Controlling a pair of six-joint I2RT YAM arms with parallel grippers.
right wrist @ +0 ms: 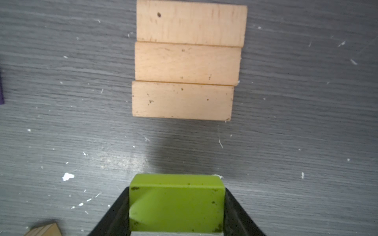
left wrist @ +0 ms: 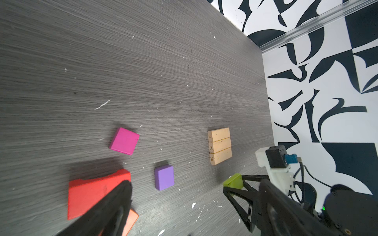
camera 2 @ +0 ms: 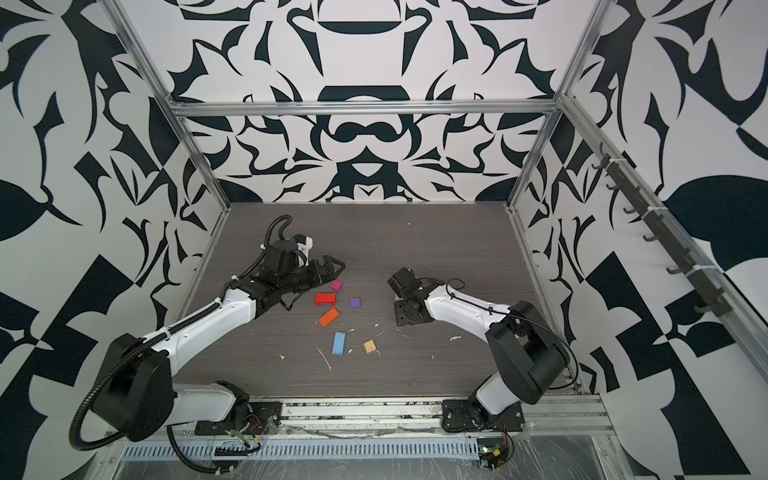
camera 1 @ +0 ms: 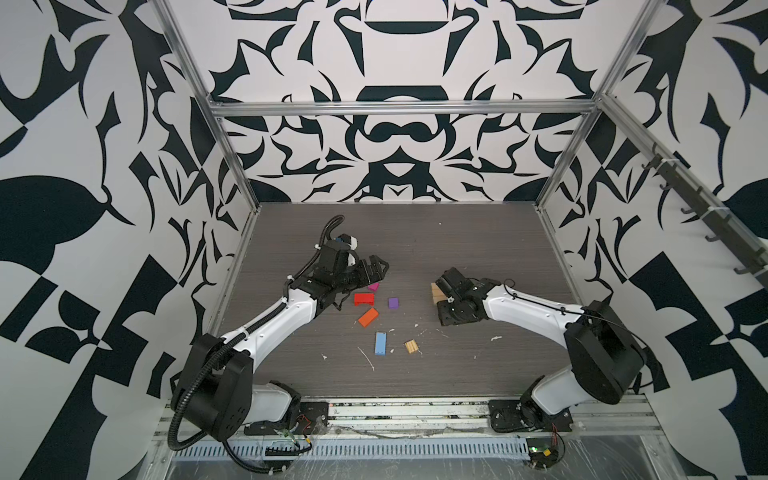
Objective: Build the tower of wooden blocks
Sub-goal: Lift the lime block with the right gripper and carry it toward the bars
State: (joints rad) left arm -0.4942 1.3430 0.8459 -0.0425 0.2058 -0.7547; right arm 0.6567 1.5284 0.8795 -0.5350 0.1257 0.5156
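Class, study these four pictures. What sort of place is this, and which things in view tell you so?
Probably a robot lab test cell: two robot arms mounted at the edge of a grey table, an aluminium frame enclosing it, black-and-white patterned walls and scattered wood blocks.

Dark grey wood-grain tabletop (camera 1: pixel 415 232), scattered with white flecks (camera 1: pixel 365 358), possibly paint or tape scraps. Walls (camera 1: pixel 395 54) on three sides carry a bold black-and-white pattern. An aluminium frame (camera 1: pixel 395 109) edges the enclosure, with a horizontal bar across the back wall. A strip of dark hooks (camera 1: pixel 698 199) runs along the right-hand rail. A metal base rail (camera 1: pixel 407 409) and a slotted cable duct (camera 1: pixel 395 451) lie along the near edge.
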